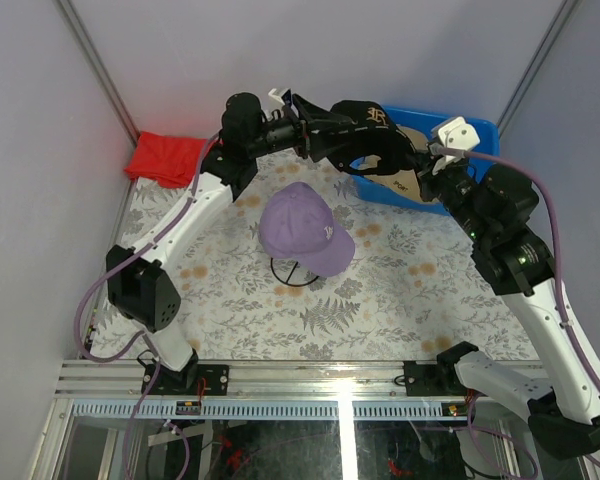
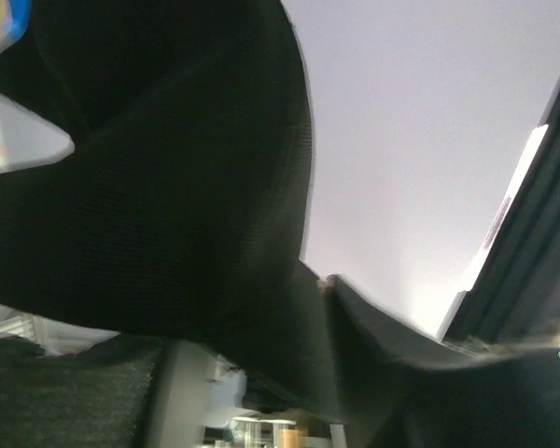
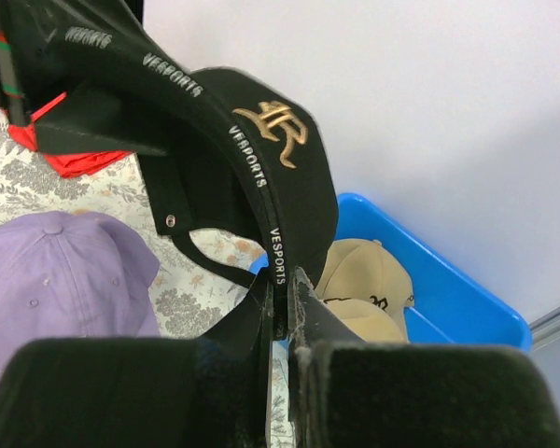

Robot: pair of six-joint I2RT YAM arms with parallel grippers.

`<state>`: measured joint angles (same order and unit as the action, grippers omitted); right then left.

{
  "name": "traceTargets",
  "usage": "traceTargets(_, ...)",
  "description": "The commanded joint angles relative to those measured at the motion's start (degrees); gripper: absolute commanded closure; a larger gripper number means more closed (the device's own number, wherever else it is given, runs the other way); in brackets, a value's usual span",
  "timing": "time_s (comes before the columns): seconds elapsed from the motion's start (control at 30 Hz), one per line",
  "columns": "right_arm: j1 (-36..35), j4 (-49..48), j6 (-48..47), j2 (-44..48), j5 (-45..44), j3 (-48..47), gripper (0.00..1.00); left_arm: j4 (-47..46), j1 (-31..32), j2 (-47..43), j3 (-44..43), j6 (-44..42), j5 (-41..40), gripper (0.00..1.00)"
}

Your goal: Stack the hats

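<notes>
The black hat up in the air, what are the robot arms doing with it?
The right arm holds the black hat up over the far side of the table. The left gripper is closing on it, and the right gripper is pinched on it. The purple hat sits on a wire stand in the middle, and two tan hats wait in the blue bin.

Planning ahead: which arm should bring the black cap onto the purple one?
Probably left: the left gripper is at the black cap, nearest the purple cap; the right gripper pinches it over the bin.
</notes>
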<state>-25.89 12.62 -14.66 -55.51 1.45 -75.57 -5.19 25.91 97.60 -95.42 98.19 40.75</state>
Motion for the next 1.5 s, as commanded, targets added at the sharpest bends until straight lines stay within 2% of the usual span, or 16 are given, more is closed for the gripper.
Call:
traceTargets(0.0,-0.64,-2.17,-0.2,1.9,0.39,1.03,0.97,0.79,0.53,1.97,-5.99,-3.69,-0.62,0.7)
traceTargets(0.03,-0.62,-2.09,0.37,1.98,0.38,1.22,0.96,0.77,0.54,2.44,-6.76,-4.62,-1.26,0.84)
traceTargets(0.1,-0.57,-2.16,1.67,2.15,0.59,1.63,0.95,-1.57,0.54,2.95,-7.27,-5.75,-2.49,0.96)
traceTargets(0.13,-0.59,-2.16,2.63,2.09,0.34,1.67,0.95,-3.76,0.54,3.11,-7.0,-5.96,-3.27,0.99)
traceTargets(0.23,-0.54,-2.06,5.78,1.52,-0.8,1.57,0.93,-8.6,0.54,3.29,-6.79,-7.56,-5.03,1.0)
traceTargets(0.27,-0.53,-1.81,7.29,1.34,-1.14,1.2,0.88,-10.19,0.54,3.3,-6.54,-7.84,-5.54,1.0)
traceTargets(0.43,-0.49,-3.56,19.36,1.1,-1.98,0.5,0.45,-16.63,0.54,3.82,-7.07,-10.77,-7.21,1.0)
traceTargets(0.53,-0.49,-4.22,29.77,1.02,-3.6,0.02,0.32,-20.36,0.57,3.44,-6.78,-13.08,-8.98,1.0)
traceTargets(0.57,-0.52,-4.15,33.22,0.97,-3.43,-0.26,0.3,-22.0,0.59,3.3,-6.45,-13.35,-9.61,1.0)
traceTargets(0.7,-0.54,-7.1,50.28,1.87,-1.75,1.01,0.28,-27.77,0.48,2.9,-4.92,-14.0,-11.43,1.0)
traceTargets(0.93,-0.17,-23.36,74.02,8.96,-3.07,13.26,0.28,-30.58,0.5,1.35,-3.65,-18.97,-12.01,1.0)
traceTargets(1.17,4.95,-43.66,102.26,7.79,-0.16,24.83,0.3,-35.61,0.54,-0.73,1.33,-17.62,-12.01,1.0)
traceTargets(1.27,7.34,-47.89,108.71,5.89,1.18,27.06,0.3,-35.98,0.46,-2.01,2.95,-17.55,-11.95,1.0)
traceTargets(1.47,8.05,-51.32,112.32,1.55,2.64,26.93,0.31,-36.88,0.52,-3.38,4.87,-17.0,-12.1,1.0)
